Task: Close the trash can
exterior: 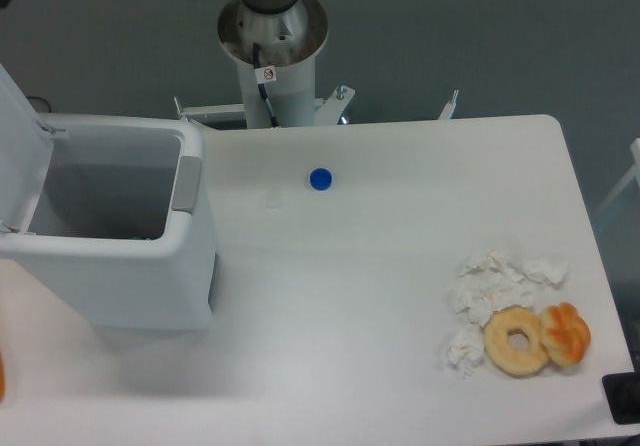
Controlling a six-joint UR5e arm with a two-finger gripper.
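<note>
Camera view, trash can (110, 266) lid up, claw out of frame, no legible writing.

Smooth white plastic trash can (130, 276) (grey inside), matt white table (400, 296).

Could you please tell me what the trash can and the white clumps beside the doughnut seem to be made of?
The trash can looks like smooth, slightly glossy moulded plastic, with rounded corners and even white walls. The clumps look like crumpled tissue paper: matte, wrinkled and irregular.
</note>
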